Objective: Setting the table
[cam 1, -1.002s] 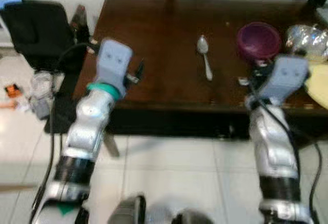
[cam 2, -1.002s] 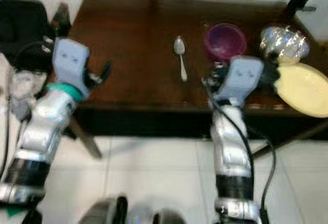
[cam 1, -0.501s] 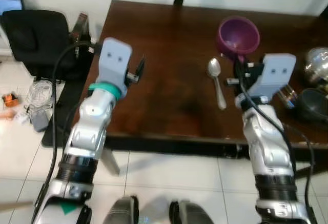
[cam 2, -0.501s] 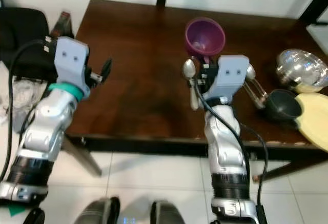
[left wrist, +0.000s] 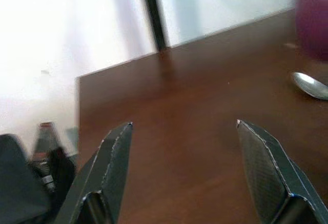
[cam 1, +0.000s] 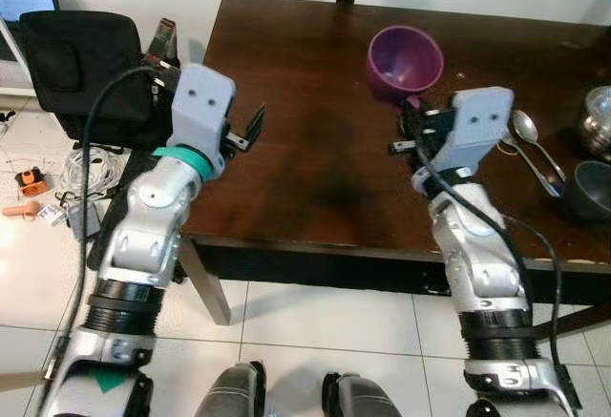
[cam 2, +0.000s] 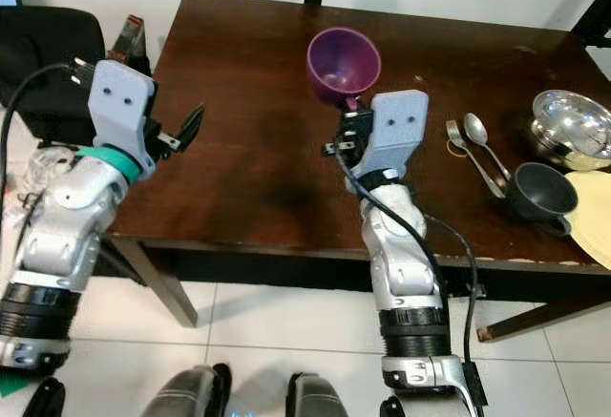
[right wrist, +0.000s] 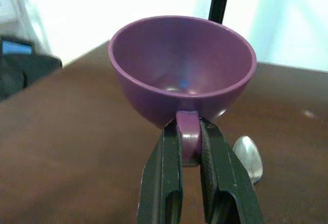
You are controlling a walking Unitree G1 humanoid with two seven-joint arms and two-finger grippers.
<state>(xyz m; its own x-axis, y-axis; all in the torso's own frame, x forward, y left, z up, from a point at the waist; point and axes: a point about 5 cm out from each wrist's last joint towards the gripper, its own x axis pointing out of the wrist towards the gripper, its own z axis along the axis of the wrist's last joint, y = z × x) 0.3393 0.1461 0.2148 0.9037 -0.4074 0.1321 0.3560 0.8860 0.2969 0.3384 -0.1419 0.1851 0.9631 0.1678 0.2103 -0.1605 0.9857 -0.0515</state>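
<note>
Now a purple cup (right wrist: pixel 182 75) is held by its handle between the two black fingers (right wrist: pixel 164 178) of the right gripper (right wrist: pixel 188 131), which are closed tight on either side of the handle. The cup is carried over the far middle part of the dark wooden table (cam 2: pixel 248 102), upright and tipped slightly, and whether it touches the tabletop cannot be told. The left gripper (left wrist: pixel 184 126) is held over the table near its left edge, with its fingers spread wide apart and nothing between them. A spoon (cam 2: pixel 482 140) and a fork (cam 2: pixel 461 145) are seen lying side by side on the right part of the table, beyond the right arm. Just beside them, nearer the front edge, a dark grey cup (cam 2: pixel 537 198) is set, and a shiny metal bowl (cam 2: pixel 571 123) is placed farther back near the right edge. A pale yellow plate (cam 2: pixel 597 226) is cut off by the right border of the right eye view. A black chair (cam 1: pixel 81 54) is seen to the left of the table, with cables (cam 1: pixel 81 164) and small items lying on the white tiled floor (cam 1: pixel 305 312) beside it.
</note>
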